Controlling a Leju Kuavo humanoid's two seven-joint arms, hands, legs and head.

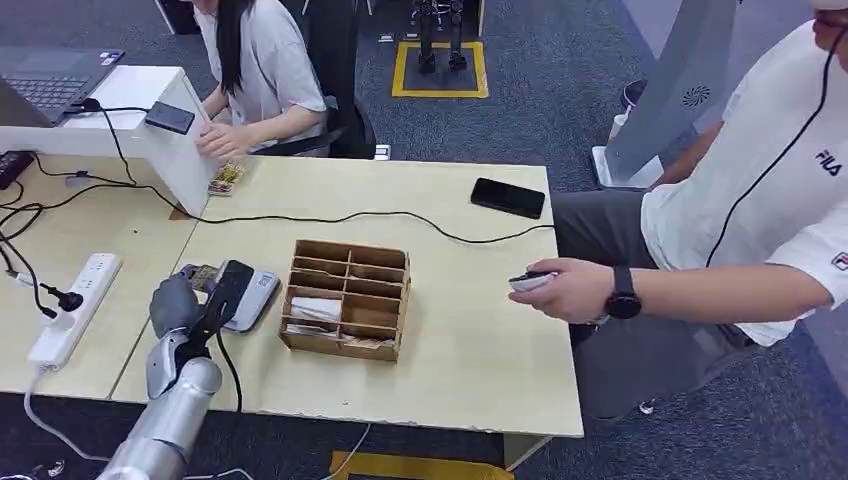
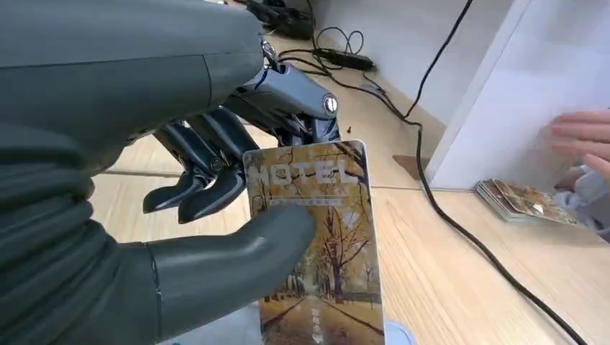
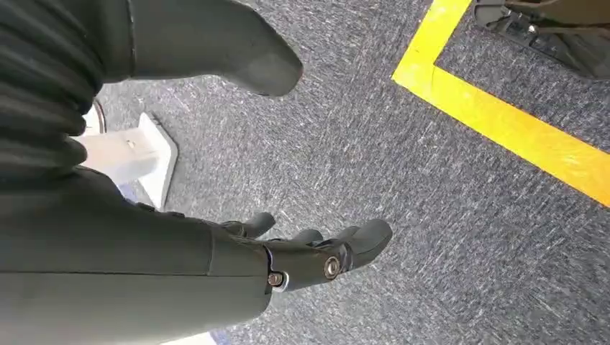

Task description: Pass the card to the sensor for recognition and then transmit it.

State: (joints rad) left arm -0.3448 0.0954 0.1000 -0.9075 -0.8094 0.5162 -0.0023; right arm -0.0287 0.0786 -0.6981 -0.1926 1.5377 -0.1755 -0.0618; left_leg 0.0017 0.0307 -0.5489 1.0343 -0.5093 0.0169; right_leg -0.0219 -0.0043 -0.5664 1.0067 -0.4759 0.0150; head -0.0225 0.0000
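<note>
Card sat pinched in the left hand, thumb pressed on its printed face, darker fingers behind it. Print read "HOTEL" over an autumn tree scene. In the head view, the hand held it just above the grey sensor on the table, beside the wooden box; contact between card and sensor could not be told. Right hand hung over the carpet near a yellow line, fingers nearly straight, nothing in them. Small stack of cards lay by the white partition. Black cable ran across the table; phone near the far edge. One person's hand rested on the right side of the table holding a small device.
</note>
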